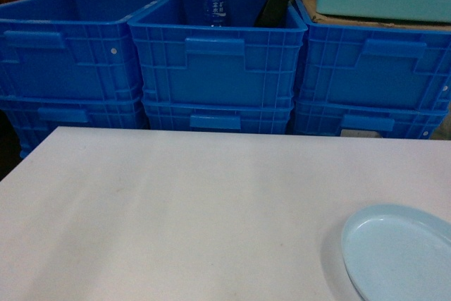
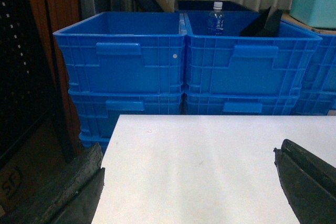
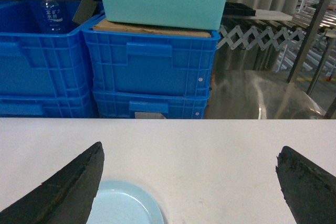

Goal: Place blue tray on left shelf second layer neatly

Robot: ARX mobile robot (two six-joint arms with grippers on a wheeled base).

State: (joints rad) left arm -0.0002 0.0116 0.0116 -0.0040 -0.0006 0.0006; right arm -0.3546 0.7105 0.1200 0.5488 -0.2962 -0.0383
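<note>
One blue tray (image 1: 403,253) at table (image 1: 176,202) near-right edge, ungrasped.

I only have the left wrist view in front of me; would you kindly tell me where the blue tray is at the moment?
Observer: The blue tray lies on the white table at its near right corner in the head view, partly cut off by the frame.
Operator: Thank you. Is the right gripper holding it?
Observer: No. The right gripper is open with its fingers wide apart. The tray shows low between them, next to one finger, and nothing is gripped.
Operator: Is anything lying in the tray?
Observer: The part in view is bare, with nothing on it.
</note>
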